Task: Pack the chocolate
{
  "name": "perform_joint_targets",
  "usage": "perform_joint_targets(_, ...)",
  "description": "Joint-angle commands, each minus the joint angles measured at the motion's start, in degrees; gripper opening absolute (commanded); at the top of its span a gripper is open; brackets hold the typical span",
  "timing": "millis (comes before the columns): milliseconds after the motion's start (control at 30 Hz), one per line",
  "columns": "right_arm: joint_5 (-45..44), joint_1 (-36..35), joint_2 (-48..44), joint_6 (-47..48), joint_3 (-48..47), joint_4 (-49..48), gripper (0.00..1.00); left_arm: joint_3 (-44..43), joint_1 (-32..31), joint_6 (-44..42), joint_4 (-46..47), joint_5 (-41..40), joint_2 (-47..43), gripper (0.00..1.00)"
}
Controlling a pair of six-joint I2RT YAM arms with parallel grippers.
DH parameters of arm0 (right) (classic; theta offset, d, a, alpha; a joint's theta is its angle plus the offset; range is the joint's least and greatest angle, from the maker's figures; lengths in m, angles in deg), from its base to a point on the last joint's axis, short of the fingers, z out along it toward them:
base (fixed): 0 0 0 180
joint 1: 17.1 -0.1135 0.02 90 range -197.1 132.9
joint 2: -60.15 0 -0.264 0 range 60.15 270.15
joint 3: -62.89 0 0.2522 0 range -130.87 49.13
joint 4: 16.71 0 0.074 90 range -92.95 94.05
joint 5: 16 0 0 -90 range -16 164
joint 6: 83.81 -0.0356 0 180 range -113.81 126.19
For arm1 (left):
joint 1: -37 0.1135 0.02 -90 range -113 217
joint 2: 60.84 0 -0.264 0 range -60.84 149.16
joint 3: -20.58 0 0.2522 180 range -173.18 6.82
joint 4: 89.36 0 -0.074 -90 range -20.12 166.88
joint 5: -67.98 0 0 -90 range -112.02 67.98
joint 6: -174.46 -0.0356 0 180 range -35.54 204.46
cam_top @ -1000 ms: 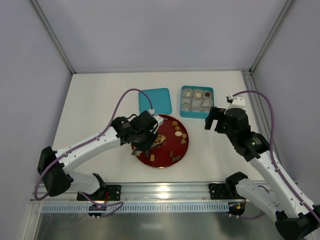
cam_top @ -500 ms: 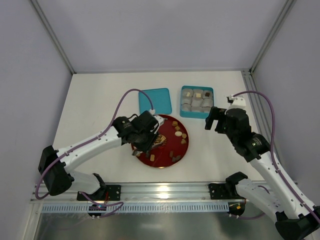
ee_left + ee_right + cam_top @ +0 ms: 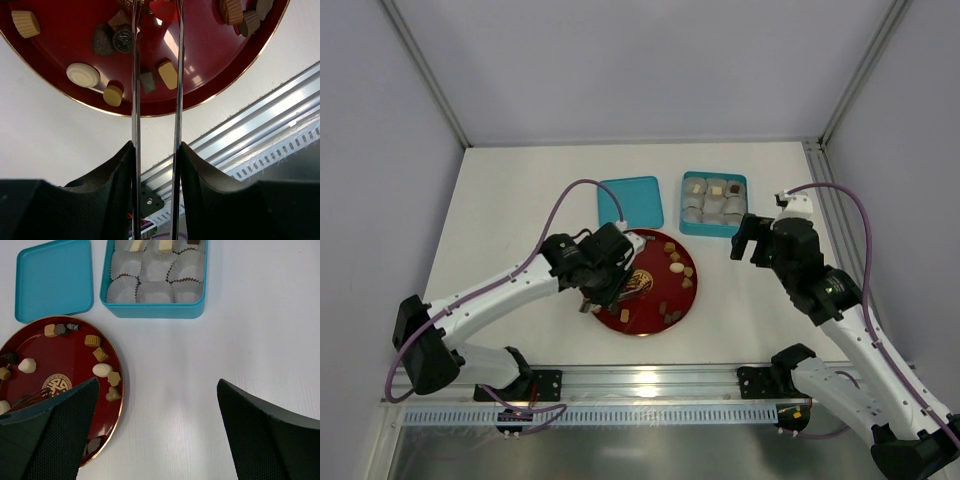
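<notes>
**Surface:** white table point(image 3: 520, 200), matte, with a ribbed aluminium rail point(image 3: 650, 380) along the bottom of the top view.

**Room:** plain pale grey walls point(image 3: 620, 70) on three sides, and slanted metal posts point(image 3: 420, 70) in the upper corners.

**Red plate** point(image 3: 60, 360): round and gold-rimmed, at the centre of the top view, with a gold emblem point(image 3: 56, 385) in its middle.

**Chocolate** point(image 3: 102, 370): most pieces are scattered loose on the plate, tan, cream and dark. Three sit in the far row of the box.

**Teal box** point(image 3: 150, 310): upper right of the plate, lined with white paper cups point(image 3: 155, 270), most of them empty.

**Teal lid** point(image 3: 630, 202): flat on the table, just left of the box.

**Left gripper** point(image 3: 156, 7): over the plate's left half. Its thin metal blades are parallel with a narrow gap. They pinch no piece.

**Right gripper** point(image 3: 157, 405): right of the plate, above bare table, fingers spread wide and holding nothing.
</notes>
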Motion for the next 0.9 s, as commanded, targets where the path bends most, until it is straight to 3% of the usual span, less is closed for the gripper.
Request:
perform_joint_targets(0,-1.1,0.2,-0.7,-0.4,-0.2,-0.7,1.00,-0.9,-0.3,-1.9,-1.1,1.5,-1.8,0.40)
perform_joint_targets(867,-0.9,0.2,-0.2,-0.6,-0.2,-1.1,1.00,-2.4,-0.4,-2.2,-3.9,2.6,-1.2,0.39)
